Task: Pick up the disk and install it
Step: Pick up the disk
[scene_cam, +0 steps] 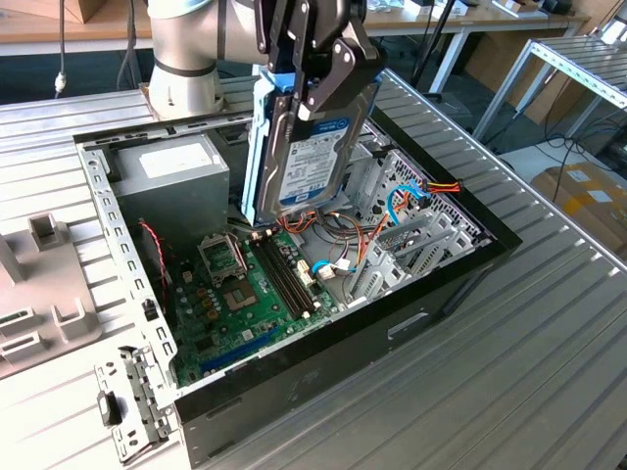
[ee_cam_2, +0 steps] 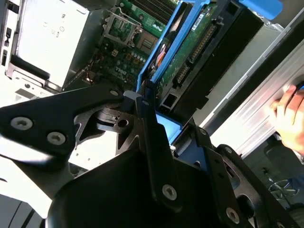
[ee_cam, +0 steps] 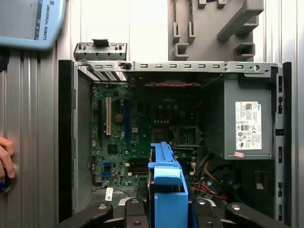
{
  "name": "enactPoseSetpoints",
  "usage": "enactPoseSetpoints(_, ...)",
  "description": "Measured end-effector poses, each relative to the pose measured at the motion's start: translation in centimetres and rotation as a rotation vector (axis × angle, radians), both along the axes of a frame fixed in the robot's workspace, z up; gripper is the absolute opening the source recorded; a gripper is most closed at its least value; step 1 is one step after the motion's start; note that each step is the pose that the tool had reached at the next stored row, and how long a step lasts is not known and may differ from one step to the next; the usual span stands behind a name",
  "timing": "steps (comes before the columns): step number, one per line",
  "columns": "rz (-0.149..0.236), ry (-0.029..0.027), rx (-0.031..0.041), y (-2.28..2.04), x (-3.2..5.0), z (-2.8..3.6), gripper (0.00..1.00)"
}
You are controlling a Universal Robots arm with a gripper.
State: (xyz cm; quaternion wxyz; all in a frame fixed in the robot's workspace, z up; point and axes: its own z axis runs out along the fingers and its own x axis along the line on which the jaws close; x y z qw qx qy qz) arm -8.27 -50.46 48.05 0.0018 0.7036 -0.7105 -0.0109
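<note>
The gripper (scene_cam: pixel 319 70) hangs over the open computer case (scene_cam: pixel 411 318), its black fingers pressed onto the upper end of the disk (scene_cam: pixel 312 162). The disk is held in the air, nearly upright and tilted a little, above the motherboard (scene_cam: pixel 235 294). It is clear of the case floor, with the grey power supply (scene_cam: pixel 171 181) on the exterior view's left and the metal drive cage (scene_cam: pixel 416 245) on the exterior view's right.

The disk is a flat silver-metal slab. Its broad face carries a white label with a blue band and black barcodes. A light-blue plastic carrier (scene_cam: pixel 263 127) runs along its edge. In the second wrist view the disk (ee_cam_2: pixel 192 50) shows a green circuit board on its underside, framed by the blue carrier (ee_cam_2: pixel 167 45). A person's hand (ee_cam: pixel 4 159) rests on the ribbed table (scene_cam: pixel 519 392) beside the case.
</note>
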Motion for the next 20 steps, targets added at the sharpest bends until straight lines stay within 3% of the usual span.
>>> enactPoseSetpoints(4,0.000,0.0000,-0.0001,-0.60,0.00,-0.01,0.37)
enactPoseSetpoints(7,0.000,0.0000,0.0000,-1.30,0.00,-0.03,0.37)
enactPoseSetpoints(20,0.000,0.0000,0.0000,-3.16,0.00,-0.06,0.37)
